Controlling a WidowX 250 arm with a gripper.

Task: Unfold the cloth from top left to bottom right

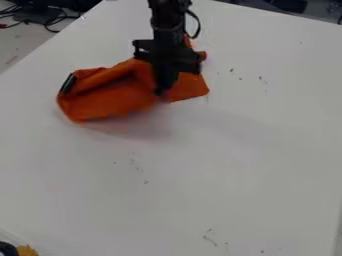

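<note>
Dark cables (47, 25) beside white table (234, 150)

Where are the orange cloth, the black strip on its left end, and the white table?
Orange cloth (120, 97), camera view: its wide left part.
Black strip (68, 83), camera view: its middle.
White table (220, 175), camera view: bare surface.

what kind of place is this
Probably a robotics lab or workshop: a black robot arm's gripper hangs over an orange cloth on a white table, with loose cables behind.

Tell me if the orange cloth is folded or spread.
Not fully spread: the orange cloth lies bunched, with a raised fold along its upper left part.
</note>
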